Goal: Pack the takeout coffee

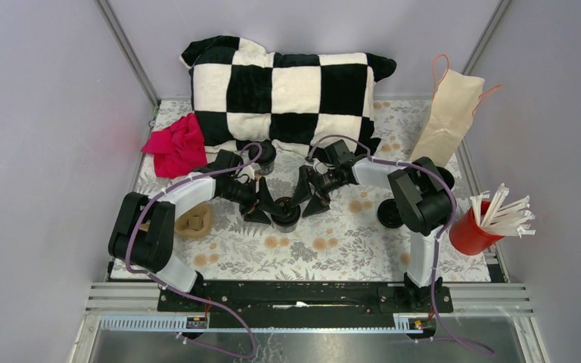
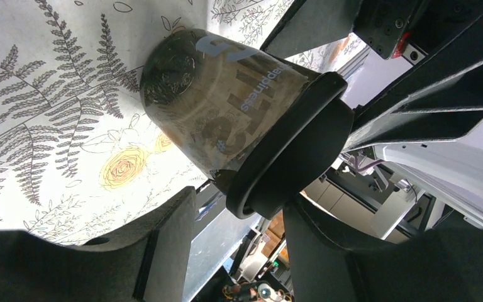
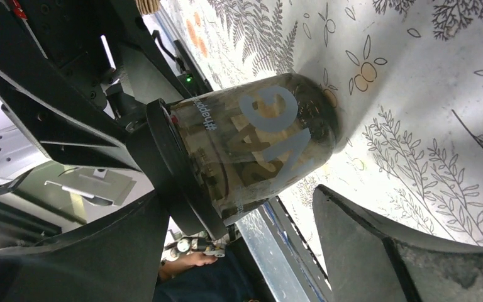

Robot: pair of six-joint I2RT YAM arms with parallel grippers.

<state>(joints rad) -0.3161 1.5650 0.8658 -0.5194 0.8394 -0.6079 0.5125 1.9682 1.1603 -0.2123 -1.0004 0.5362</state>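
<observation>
A clear plastic cup with a black sip lid [image 1: 285, 215] stands upright on the floral mat at the middle. It shows in the left wrist view [image 2: 226, 107] and in the right wrist view [image 3: 258, 141]. My left gripper [image 1: 263, 204] is open at the cup's left, its lid close to one finger [image 2: 358, 251]. My right gripper [image 1: 310, 198] is open at the cup's right, its fingers [image 3: 383, 245] apart from the cup wall. The cup lies between both pairs of jaws, which do not close on it. A second black-lidded cup [image 1: 265, 154] stands behind the left arm, by the pillow.
A brown pulp carrier [image 1: 195, 221] lies in the bend of the left arm. A red cup of white straws [image 1: 473, 231] stands at the right edge. A paper bag [image 1: 448, 113] leans back right. A checkered pillow [image 1: 284, 91] and a red cloth [image 1: 175, 145] lie behind. A black round thing [image 1: 389, 213] sits by the right arm.
</observation>
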